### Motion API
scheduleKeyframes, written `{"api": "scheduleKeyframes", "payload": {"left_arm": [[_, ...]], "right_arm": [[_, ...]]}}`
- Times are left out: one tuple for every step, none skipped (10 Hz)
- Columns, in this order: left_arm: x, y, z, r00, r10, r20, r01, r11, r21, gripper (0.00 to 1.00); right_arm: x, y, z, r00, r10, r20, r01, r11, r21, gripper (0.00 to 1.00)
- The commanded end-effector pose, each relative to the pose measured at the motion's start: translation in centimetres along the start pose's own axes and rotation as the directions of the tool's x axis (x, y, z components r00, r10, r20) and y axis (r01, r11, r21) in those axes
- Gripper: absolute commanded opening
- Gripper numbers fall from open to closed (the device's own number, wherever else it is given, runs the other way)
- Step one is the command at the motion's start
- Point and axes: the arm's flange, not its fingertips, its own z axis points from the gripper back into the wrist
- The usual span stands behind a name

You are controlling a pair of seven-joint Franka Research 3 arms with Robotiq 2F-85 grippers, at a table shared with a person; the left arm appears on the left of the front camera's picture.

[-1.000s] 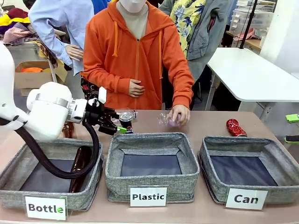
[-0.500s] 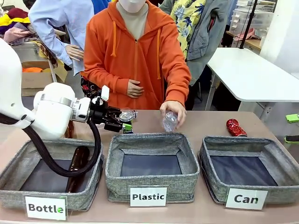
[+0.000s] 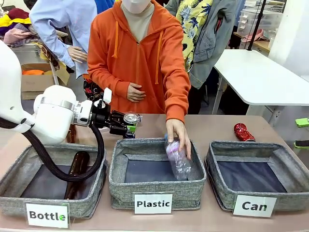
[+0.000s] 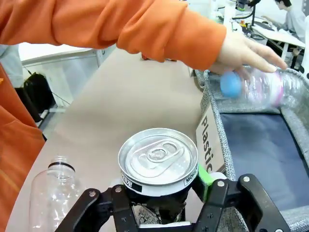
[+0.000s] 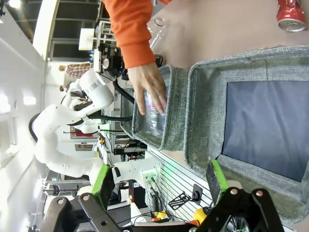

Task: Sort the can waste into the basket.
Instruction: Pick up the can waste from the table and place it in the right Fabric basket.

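Left end effector (image 3: 125, 127) clamped on dark can (image 4: 158, 158) (lid showing), right end effector (image 5: 159, 183) spread wide

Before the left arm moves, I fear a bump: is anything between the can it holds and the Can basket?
Yes. The person's hand, holding a plastic bottle in the Plastic bin, reaches across the line from the can to the Can basket. Waiting for it to withdraw seems safer.
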Motion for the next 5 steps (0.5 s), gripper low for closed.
{"api": "scheduleKeyframes", "payload": {"left_arm": [[0.3,0.1,0.5,1.000,-0.001,0.013,0.001,1.000,-0.012,0.00],[0.6,0.1,1.0,1.000,-0.002,0.029,0.002,1.000,-0.016,0.00],[1.1,-0.2,1.6,0.999,-0.004,0.043,0.005,1.000,-0.022,0.00],[2.1,-0.9,2.6,0.998,-0.012,0.056,0.014,0.999,-0.038,0.00],[3.4,-2.0,3.8,0.997,0.001,0.075,0.006,0.996,-0.089,0.00]], "right_arm": [[0.1,0.0,0.0,1.000,0.026,0.010,-0.026,0.999,0.018,1.00],[0.1,0.0,0.0,1.000,0.026,0.010,-0.026,0.999,0.018,1.00],[0.1,0.0,0.0,1.000,0.026,0.010,-0.026,0.999,0.018,1.00],[0.1,0.0,0.0,1.000,0.026,0.010,-0.026,0.999,0.018,1.00],[0.1,0.0,0.0,1.000,0.026,0.010,-0.026,0.999,0.018,1.00]]}}
